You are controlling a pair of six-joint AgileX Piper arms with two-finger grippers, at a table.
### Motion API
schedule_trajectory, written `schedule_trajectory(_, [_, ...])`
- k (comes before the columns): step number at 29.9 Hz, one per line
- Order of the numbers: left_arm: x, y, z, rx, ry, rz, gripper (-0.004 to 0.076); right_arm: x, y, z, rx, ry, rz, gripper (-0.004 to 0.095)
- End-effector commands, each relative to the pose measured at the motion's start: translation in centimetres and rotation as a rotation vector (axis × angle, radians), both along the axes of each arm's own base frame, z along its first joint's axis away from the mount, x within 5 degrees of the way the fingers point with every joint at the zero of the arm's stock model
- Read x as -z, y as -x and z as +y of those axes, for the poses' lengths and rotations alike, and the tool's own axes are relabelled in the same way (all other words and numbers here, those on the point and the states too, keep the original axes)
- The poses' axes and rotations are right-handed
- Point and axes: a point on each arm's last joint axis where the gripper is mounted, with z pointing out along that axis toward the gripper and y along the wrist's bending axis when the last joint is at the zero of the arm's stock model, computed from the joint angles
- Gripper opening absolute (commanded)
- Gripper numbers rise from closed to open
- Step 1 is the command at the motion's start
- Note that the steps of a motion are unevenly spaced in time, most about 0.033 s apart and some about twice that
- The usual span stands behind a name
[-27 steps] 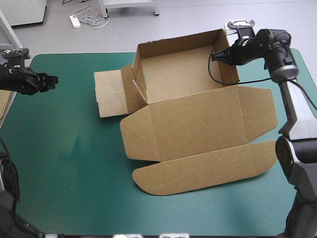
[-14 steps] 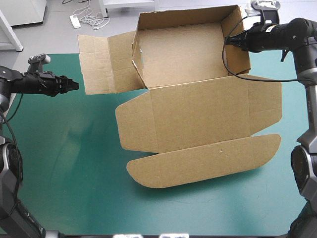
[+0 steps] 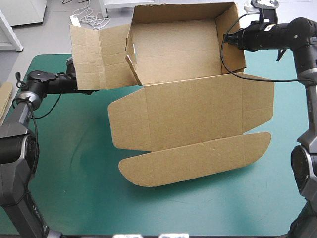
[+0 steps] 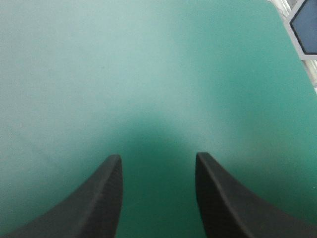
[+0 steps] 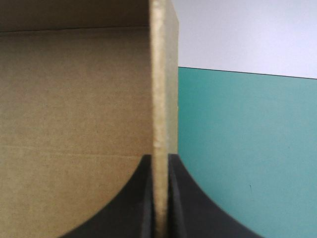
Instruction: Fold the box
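The right hand holds the box up over the teal-green worktop's middle and far side. It is a brown tray with its far and right walls up, the lid panel and its tongue opened out toward the near edge, and a creased side flap (image 3: 96, 57) splayed out to the left. Such board should be light and stiff within each panel but floppy at every crease, so a grip on a wall's edge close to a corner looks soundest. The right hand (image 5: 159, 161) pinches the tray's right wall just so, its fingers pressed onto the sheet. The left hand (image 4: 157, 158), fingers spread, reaches to the splayed flap's near edge, seemingly beneath it, and holds nothing, with only bare worktop between its fingers.
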Motion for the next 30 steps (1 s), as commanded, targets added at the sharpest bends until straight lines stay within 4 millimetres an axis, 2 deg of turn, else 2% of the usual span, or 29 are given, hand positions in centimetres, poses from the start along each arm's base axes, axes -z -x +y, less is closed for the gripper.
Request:
schedule_trajectory(1, [-4.6, 0.3, -2.4, 0.0, 0.159, -0.137, 0.0333, -3.4, 1.8, -0.2, 0.019, -0.047, -0.127, -0.0017])
schedule_trajectory(5, [-6.3, 0.4, -3.2, 0.016, 0.357, -0.184, 0.0333, -2.7, 1.5, -0.4, 0.025, 0.0, -0.093, -0.0017])
schedule_trajectory(13, [-9.1, 1.7, -3.8, 0.155, 0.685, -0.216, 0.0333, -2.2, 1.0, -0.5, 0.029, 0.007, -0.083, -0.0017])
schedule_trajectory(21, [-10.0, 2.5, -5.2, 0.196, 0.676, -0.21, 0.0333, -2.1, 0.9, -0.6, 0.042, 0.015, -0.093, -0.0017])
schedule_trajectory(26, [-11.5, 3.1, -6.0, 0.228, 0.677, -0.246, 0.0333, -1.7, 0.4, -0.7, 0.055, 0.02, -0.086, -0.0017])
schedule_trajectory(30, [-13.2, 3.4, -7.5, 0.279, 0.683, -0.26, 0.0333, -1.4, -0.1, -0.7, 0.064, 0.006, -0.082, -0.0017])
